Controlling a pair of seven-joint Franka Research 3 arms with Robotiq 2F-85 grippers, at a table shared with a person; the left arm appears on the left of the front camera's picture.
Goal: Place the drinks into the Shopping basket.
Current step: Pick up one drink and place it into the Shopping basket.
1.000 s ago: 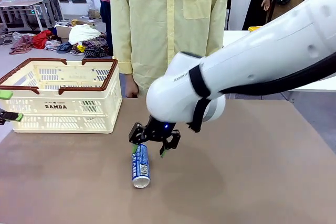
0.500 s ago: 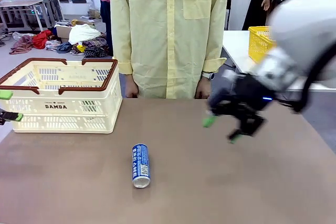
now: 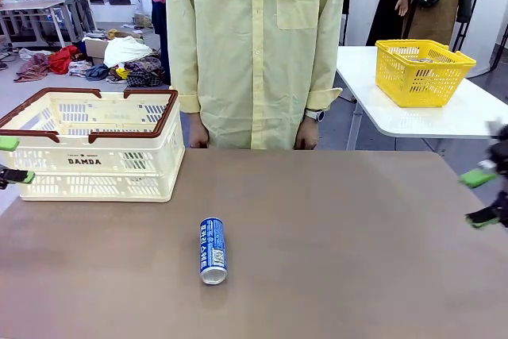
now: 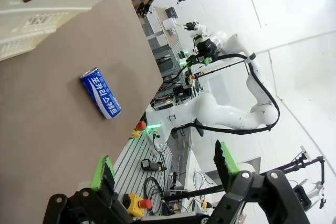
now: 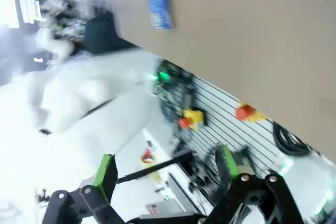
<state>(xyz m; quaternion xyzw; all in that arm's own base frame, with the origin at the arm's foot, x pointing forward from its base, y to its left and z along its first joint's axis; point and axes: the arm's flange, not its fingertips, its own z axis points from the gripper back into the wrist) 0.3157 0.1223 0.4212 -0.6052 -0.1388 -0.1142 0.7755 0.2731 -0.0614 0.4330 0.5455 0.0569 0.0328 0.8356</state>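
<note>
One drink, a blue can (image 3: 213, 250) with white lettering, lies on its side on the brown table (image 3: 357, 260), left of centre and near the front. It also appears in the left wrist view (image 4: 101, 93) and, blurred, in the right wrist view (image 5: 159, 4). The Shopping basket (image 3: 87, 144), cream with a brown rim, stands at the table's left rear (image 4: 42, 3). My left gripper (image 3: 12, 160) is open at the left edge beside the basket (image 4: 163, 166). My right gripper (image 3: 484, 198) is open and holds nothing at the far right edge (image 5: 168, 169).
A person in a pale yellow shirt (image 3: 254, 45) stands at the table's far edge, hands hanging by it. A bright yellow basket (image 3: 425, 73) sits on a white side table at the back right.
My right arm has swung from just above the blue can to the table's right edge, its gripper open and empty. The can lies where it was. The left gripper has not moved.
</note>
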